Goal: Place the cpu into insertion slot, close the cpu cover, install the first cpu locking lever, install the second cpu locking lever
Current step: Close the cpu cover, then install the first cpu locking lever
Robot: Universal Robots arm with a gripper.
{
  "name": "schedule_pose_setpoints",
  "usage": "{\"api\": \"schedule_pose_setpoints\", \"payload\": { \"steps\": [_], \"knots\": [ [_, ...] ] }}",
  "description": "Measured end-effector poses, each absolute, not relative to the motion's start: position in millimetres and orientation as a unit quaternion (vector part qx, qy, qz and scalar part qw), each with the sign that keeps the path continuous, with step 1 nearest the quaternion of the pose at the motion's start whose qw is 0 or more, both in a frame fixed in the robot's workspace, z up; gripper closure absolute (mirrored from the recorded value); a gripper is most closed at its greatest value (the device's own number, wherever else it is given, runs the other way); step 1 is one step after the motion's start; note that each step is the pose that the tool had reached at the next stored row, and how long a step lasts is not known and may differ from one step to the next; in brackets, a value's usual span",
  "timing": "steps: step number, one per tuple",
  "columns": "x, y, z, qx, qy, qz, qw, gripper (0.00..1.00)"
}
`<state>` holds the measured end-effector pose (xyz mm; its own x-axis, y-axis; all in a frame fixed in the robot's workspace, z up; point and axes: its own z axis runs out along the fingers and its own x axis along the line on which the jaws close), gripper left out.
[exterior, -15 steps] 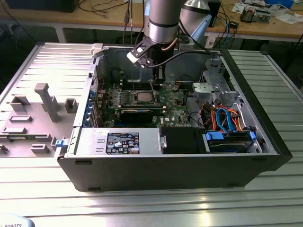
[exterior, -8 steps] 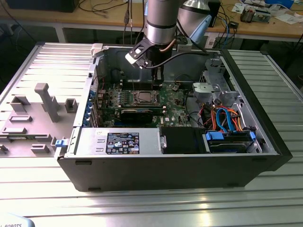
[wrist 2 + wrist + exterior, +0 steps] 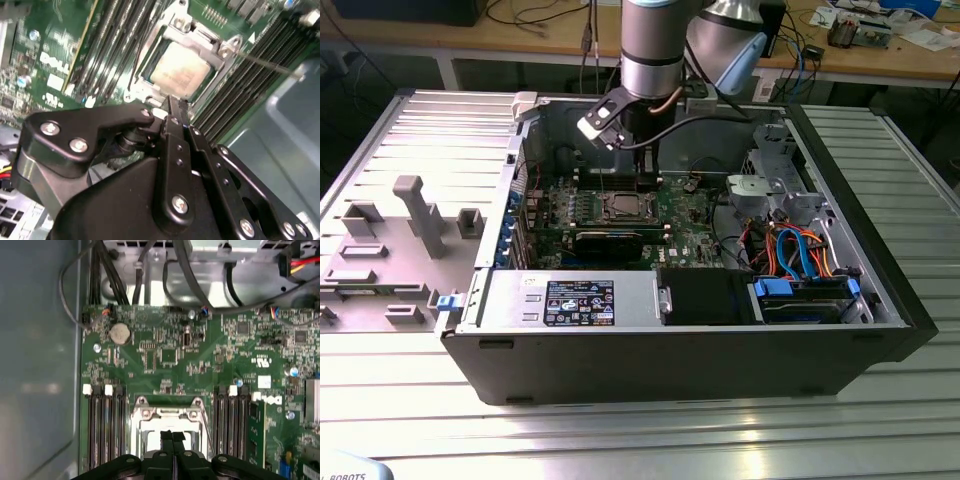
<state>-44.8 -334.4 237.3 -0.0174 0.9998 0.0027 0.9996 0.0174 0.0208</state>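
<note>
Cpu (image 3: 182, 72) sits flat in the insertion slot (image 3: 609, 207) on the green board (image 3: 165, 355), with the silver cpu cover (image 3: 200, 42) lying down around it, while the gripper (image 3: 177, 107) hangs just above the socket's far right corner, its black fingers pressed together on nothing.

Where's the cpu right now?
In the second wrist view, the cpu lies framed by the cpu cover, between the memory slots, just beyond the gripper.
</note>
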Motion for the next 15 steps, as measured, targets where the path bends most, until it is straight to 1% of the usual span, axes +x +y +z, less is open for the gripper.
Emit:
{"api": "schedule_pose_setpoints", "payload": {
  "steps": [15],
  "knots": [
    [-57.5, -334.4, 235.6, 0.701, 0.713, 0.008, 0.006, 0.89]
  ]
}}
